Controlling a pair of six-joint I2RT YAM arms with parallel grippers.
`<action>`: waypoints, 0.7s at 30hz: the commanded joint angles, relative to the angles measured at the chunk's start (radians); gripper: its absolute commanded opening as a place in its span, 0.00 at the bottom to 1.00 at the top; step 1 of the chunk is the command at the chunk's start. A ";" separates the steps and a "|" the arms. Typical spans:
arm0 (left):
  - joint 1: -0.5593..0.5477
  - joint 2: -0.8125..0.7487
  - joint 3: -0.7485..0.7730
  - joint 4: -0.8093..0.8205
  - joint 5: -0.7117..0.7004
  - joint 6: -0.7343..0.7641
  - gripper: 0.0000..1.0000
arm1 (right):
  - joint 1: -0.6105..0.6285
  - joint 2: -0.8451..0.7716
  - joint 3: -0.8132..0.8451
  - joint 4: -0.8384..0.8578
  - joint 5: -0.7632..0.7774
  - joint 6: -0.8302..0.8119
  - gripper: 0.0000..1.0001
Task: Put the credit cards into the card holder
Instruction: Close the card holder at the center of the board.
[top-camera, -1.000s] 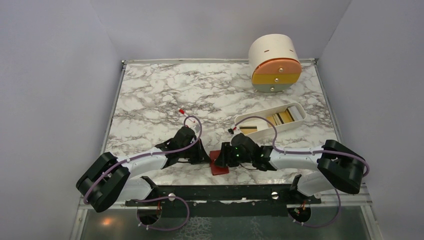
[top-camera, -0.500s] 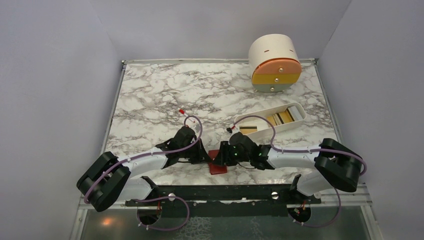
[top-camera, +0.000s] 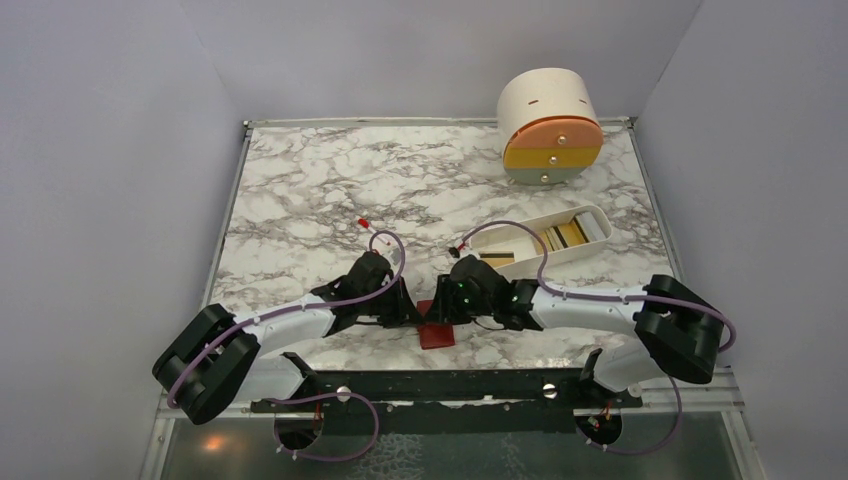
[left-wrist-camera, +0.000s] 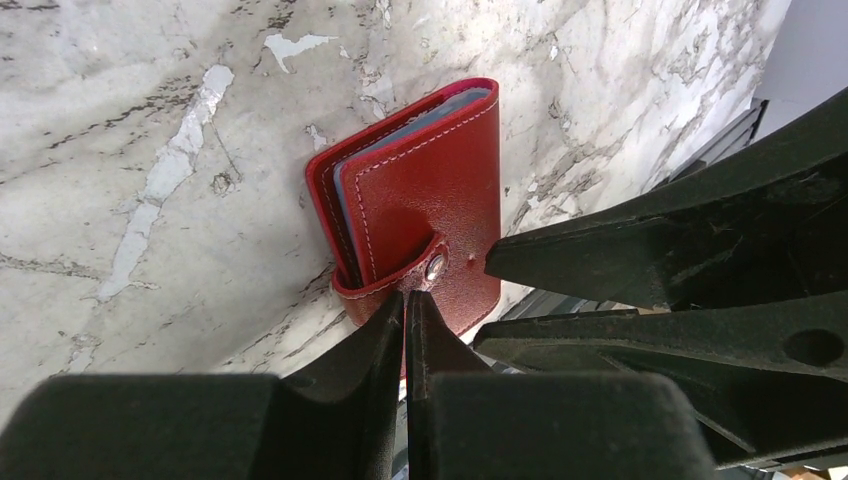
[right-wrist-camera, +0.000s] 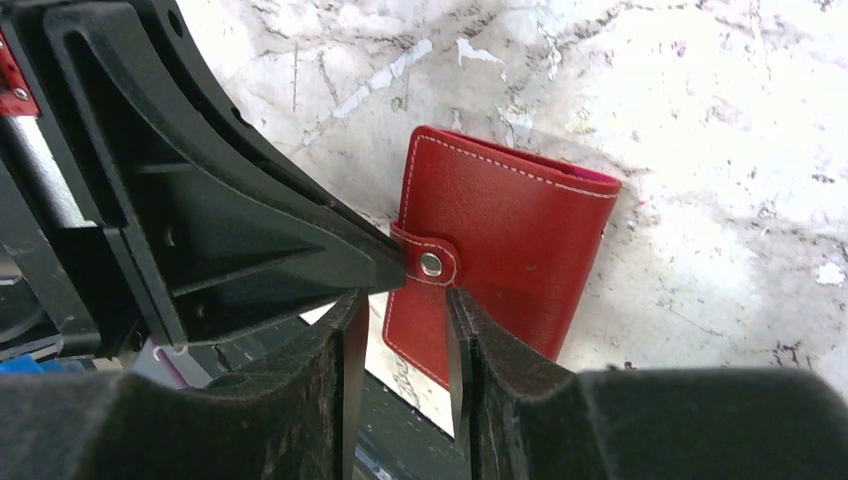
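Folded card holder (top-camera: 437, 332), strap snapped, lies on marble table (top-camera: 300, 200) at near edge, between both arms; left gripper (left-wrist-camera: 405, 300) pinched together, tips at strap tab (left-wrist-camera: 428, 272); right gripper (right-wrist-camera: 400, 320) jaws apart, straddling holder's edge below the stud. More credit cards (top-camera: 560, 236) in white tray (top-camera: 585, 246).

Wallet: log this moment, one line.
wallet snapped shut | left tool shut at strap | right tool open at wallet edge | cards in tray

2 arms, left arm (top-camera: 285, 320) and right arm (top-camera: 590, 305): white link shells, bulky black joints. Lilac cable (top-camera: 388, 245) looped along each. Green LED (top-camera: 462, 293) on right wrist. Matte black wedge jaws. Black base rail (top-camera: 450, 385), 2 silver screws (top-camera: 343, 392).
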 joint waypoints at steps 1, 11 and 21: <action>-0.001 0.005 0.013 -0.014 0.028 0.015 0.09 | 0.006 0.041 0.053 -0.026 0.033 -0.030 0.34; -0.004 0.030 0.010 -0.016 0.037 0.030 0.09 | 0.006 0.118 0.092 -0.079 -0.002 -0.041 0.31; -0.007 0.045 0.017 -0.014 0.033 0.046 0.09 | 0.006 0.131 0.068 -0.040 -0.022 -0.053 0.29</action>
